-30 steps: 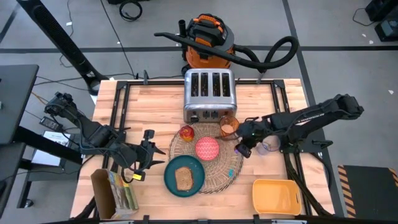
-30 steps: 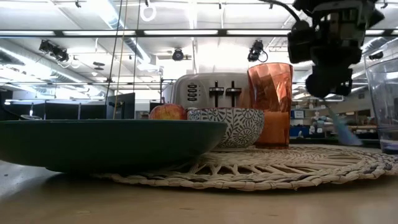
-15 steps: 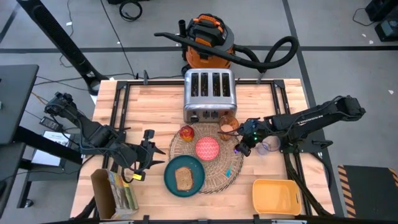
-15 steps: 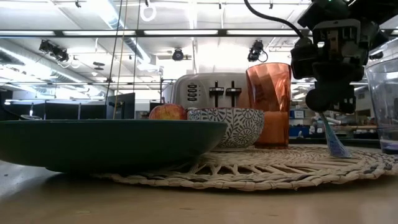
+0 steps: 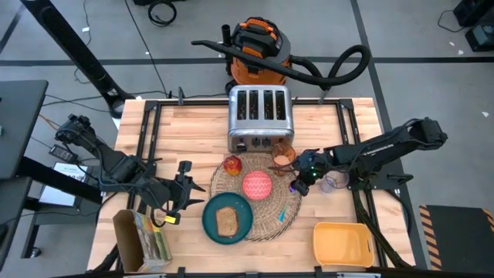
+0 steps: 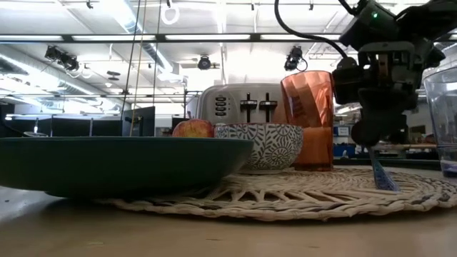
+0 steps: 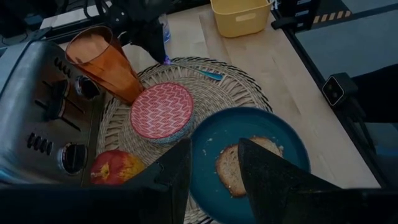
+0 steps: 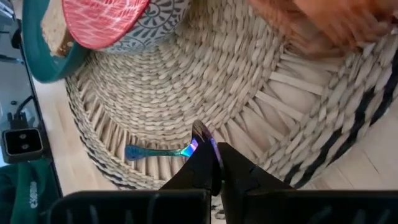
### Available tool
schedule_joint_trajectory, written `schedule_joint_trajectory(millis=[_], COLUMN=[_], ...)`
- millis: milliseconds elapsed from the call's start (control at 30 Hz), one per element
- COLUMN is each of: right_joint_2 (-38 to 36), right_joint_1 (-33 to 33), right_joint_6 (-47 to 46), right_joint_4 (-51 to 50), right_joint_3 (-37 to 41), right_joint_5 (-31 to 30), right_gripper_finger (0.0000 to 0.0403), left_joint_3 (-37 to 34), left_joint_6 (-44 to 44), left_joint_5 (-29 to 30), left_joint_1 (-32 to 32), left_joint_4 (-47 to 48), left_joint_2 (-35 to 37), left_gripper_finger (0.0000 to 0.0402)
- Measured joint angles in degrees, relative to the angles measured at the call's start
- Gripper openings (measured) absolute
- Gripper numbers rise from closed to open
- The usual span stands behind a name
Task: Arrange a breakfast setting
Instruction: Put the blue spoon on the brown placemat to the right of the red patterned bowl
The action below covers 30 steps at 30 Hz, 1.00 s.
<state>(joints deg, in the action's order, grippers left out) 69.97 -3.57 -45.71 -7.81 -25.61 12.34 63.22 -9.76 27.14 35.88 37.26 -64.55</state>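
A round straw placemat (image 5: 266,207) carries the pink-red bowl (image 5: 257,184), red-yellow apple (image 5: 231,164) and orange cup (image 5: 283,157). The teal plate (image 5: 214,224) with the toast slice (image 5: 227,221) lies on the mat's near left rim. My right gripper (image 5: 298,185) is over the mat's right edge, shut on a blue spoon (image 6: 378,171). The spoon's free end is over the mat's near right part. My left gripper (image 5: 184,197) hovers open to the left of the plate, holding nothing. My right gripper pinches the spoon's upper end (image 8: 202,138) between its two fingers, slanting down from the table's right side. The spoon hangs steeply below the fingers. Its lower end (image 6: 386,185) reaches down to the placemat's weave; whether it touches I cannot tell.
The chrome toaster (image 5: 258,116) stands behind the mat. A clear cup (image 5: 333,183) sits just right of the mat beside my right arm. A yellow tray (image 5: 342,243) is at the near right, and an open box (image 5: 143,235) at the near left.
My right gripper has come down toward the placemat and a little toward the table's left, staying shut on the spoon. The spoon has sunk with it, from hanging clear to having its lower end at the mat.
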Motion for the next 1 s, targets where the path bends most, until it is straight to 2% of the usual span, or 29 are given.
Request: schedule_joint_trajectory(millis=[433,633,1000], right_joint_2=[0.20,-2.23,-5.63], right_joint_1=[-0.04,-0.04,-1.80], right_joint_6=[3.66,4.40,6.97], right_joint_4=[-1.63,-2.28,-19.39], right_joint_3=[0.15,0.11,-10.70], right_joint_5=[-4.63,-5.53,-14.96], right_gripper_finger=[0.0090,0.0116,0.0117], left_joint_3=[0.00,0.00,0.00], left_joint_6=[0.00,0.00,-0.01], left_joint_5=[0.00,0.00,0.02], left_joint_1=[-0.02,-0.02,-0.02], left_joint_4=[0.02,0.01,0.00], left_joint_2=[0.00,0.00,0.00], left_gripper_finger=[0.0139,0.0139,0.0139])
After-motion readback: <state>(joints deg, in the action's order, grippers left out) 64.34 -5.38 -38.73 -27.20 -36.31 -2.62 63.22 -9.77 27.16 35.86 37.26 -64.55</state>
